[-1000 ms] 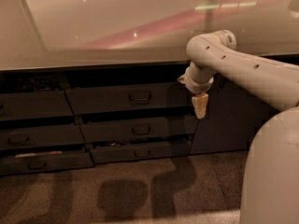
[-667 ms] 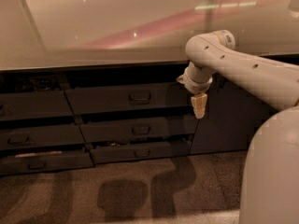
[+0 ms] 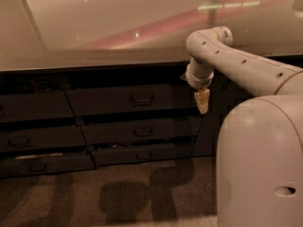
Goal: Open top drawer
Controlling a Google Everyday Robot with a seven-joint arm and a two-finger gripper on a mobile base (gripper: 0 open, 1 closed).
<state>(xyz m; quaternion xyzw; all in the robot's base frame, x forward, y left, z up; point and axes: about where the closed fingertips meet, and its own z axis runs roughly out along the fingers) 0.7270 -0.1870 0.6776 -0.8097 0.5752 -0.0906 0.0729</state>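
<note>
- Far left, under the long pale counter, there is a stack of dark side drawers. These are not the ones to open.
- Next to them is the top drawer. It is the wide dark front right under the counter, in the middle stack. It looks pushed in, or very nearly so.
- Its small handle sits in the middle of that front. Nothing is touching it.
- Below it are the middle drawer and the bottom drawer. They have handles much the same, so it would be easy to grab the wrong one.
- To the right of the handle hangs the gripper. It points down, by the right end of the top drawer front and apart from the handle.
- Its two tan fingers are wide open. They hold nothing.
- To do this step well, I think the gripper should slide left until it is level with the handle. Then it should close around the handle, not the flat front.
- After that it should pull straight out towards the robot, slowly, so the handle does not slip free.
- The white arm reaches in from the right, and the big robot body fills that corner.
</note>
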